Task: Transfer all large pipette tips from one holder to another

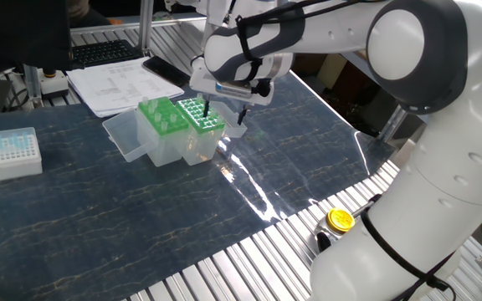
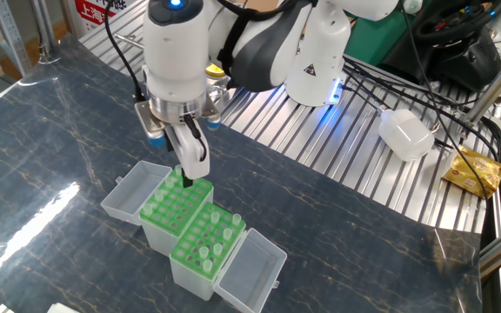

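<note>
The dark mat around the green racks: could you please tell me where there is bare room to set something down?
Free: the mat between the small white box and the green racks, and the stretch from the racks toward the yellow cap. Crowded: at the racks, where open lids flank both ends and the gripper hangs just above; papers lie behind.

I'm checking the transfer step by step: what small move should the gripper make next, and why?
Probably a short straight descent. The gripper hangs just above the far corner of the holder nearer the arm, fingertips wide apart. It holds no tip; go slowly. The large pipette tips stand mostly in the other holder.
</note>
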You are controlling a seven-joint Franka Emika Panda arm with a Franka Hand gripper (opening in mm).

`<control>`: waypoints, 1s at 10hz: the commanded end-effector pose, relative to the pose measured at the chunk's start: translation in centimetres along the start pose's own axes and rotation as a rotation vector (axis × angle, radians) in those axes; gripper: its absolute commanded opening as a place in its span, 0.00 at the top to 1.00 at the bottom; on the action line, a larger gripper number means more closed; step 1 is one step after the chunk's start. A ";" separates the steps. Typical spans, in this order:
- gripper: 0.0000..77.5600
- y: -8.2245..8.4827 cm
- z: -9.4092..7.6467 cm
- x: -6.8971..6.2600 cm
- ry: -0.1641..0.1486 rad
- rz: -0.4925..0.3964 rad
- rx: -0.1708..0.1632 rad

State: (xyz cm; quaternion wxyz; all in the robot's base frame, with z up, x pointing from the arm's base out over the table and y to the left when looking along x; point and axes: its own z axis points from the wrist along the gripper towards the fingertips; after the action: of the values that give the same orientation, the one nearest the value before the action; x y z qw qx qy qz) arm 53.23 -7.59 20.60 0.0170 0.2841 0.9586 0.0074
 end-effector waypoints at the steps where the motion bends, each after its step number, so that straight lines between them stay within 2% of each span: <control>1: 0.00 -0.1 0.0 -0.2 0.010 0.004 -0.020; 8: 0.00 -0.1 0.0 -0.2 0.010 0.002 -0.017; 9: 0.99 -0.1 0.0 -0.2 0.010 0.002 -0.017; 10: 0.99 -0.1 0.0 -0.2 0.010 0.002 -0.017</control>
State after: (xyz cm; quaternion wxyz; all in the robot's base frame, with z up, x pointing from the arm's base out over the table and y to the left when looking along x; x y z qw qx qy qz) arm 53.28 -7.72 20.50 0.0132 0.2857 0.9581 0.0170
